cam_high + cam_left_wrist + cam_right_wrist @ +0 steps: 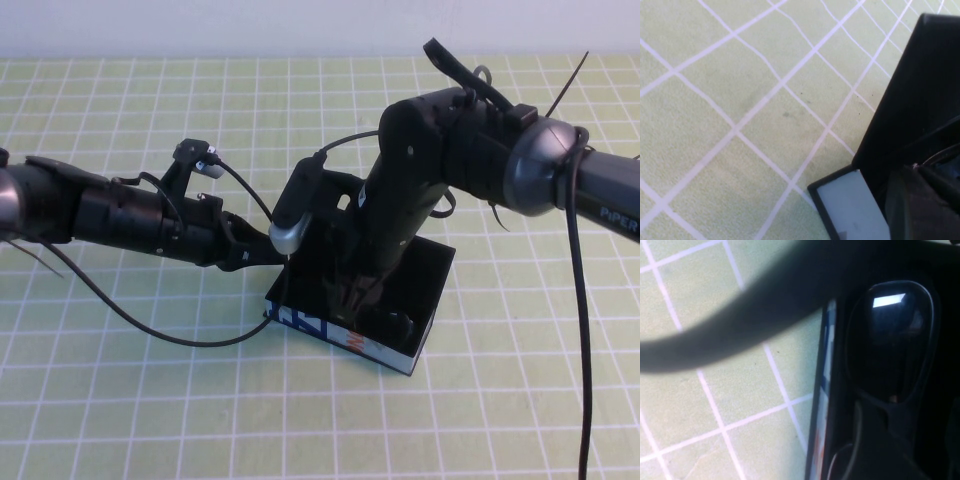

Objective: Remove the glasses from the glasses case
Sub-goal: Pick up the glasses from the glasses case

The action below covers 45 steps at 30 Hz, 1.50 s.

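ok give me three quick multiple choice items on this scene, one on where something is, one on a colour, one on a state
1. Where are the glasses?
A. on the mat beside the case
B. inside the glasses case
C. lifted above the table

2. What colour is the mat under the case?
A. plain white
B. dark blue with dots
C. light green with a white grid

3. What state is the glasses case in?
A. lid open
B. lid shut
C. tipped on its side

Answers:
1. B: the right wrist view shows a dark lens lying within the case's black interior, where the right gripper reaches down.
2. C: all views show pale green squares split by white lines.
3. A: the high view shows the black inside exposed, with the left gripper at the case's left edge.
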Tool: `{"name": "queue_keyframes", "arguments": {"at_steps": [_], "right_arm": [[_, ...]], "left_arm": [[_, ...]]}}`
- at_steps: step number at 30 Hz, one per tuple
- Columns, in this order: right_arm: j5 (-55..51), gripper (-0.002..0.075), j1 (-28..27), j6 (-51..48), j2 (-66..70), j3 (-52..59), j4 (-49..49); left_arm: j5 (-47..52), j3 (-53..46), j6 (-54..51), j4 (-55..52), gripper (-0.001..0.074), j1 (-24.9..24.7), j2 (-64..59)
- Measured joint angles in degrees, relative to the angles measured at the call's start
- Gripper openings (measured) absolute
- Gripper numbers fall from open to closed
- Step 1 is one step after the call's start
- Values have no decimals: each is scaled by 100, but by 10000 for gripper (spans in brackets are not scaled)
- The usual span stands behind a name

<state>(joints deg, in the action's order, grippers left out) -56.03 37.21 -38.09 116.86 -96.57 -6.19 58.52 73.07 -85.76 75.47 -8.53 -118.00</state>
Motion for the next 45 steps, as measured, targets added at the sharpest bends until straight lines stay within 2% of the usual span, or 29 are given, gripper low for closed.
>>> {"name": "queue_keyframes", "arguments": {"at_steps": [41, 45], "right_arm": [[-9, 290, 0, 173, 356, -8, 156], [-9, 269, 0, 173, 356, -8, 175]], "left_arm": [[91, 0, 0, -54, -4, 12, 0], [91, 0, 0, -57, -4, 12, 0]]}}
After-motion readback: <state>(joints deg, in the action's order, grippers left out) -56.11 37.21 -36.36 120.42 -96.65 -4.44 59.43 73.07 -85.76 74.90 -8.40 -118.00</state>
